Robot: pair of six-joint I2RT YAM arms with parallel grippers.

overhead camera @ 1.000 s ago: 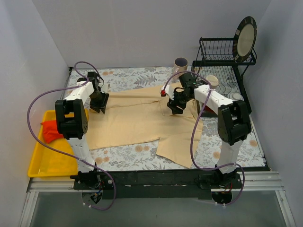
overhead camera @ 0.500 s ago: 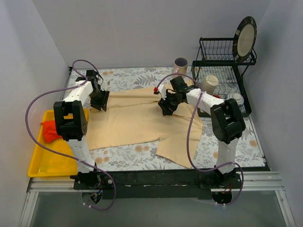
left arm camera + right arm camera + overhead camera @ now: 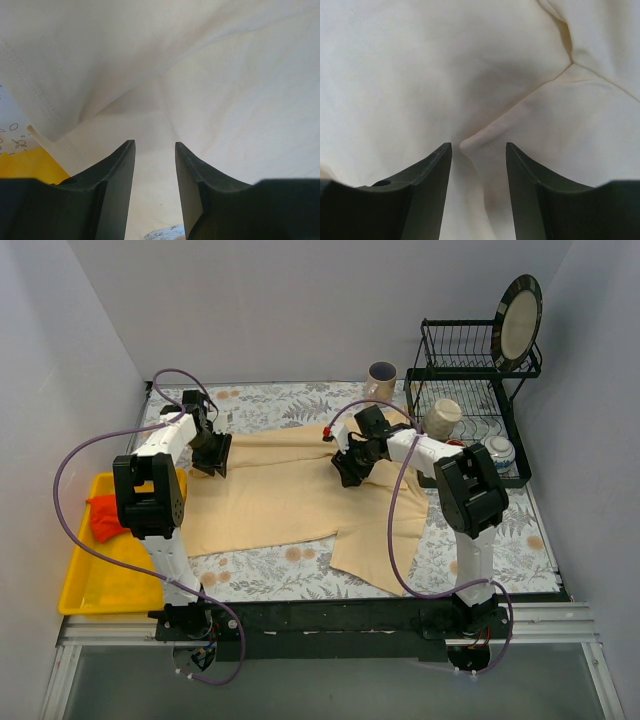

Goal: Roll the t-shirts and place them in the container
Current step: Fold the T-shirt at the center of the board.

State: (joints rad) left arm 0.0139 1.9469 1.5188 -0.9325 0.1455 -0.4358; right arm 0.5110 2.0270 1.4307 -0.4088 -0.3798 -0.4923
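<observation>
Item: pale beige-tan short-sleeved t-shirt of thin cloth, spread flat on the floral-patterned surface, long axis left to right.
My left jaws: narrowly parted, over its far left corner.
My right jaws: parted astride a raised fold, mid-shirt by the sleeve seam.

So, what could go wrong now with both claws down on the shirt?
The right claw straddles only a thin ridge of the t-shirt; closing may pinch one layer and slip. The left claw sits over a loose fold, so the roll could start crooked. The mug stands by the cloth's far edge; dragging might tip it.
</observation>
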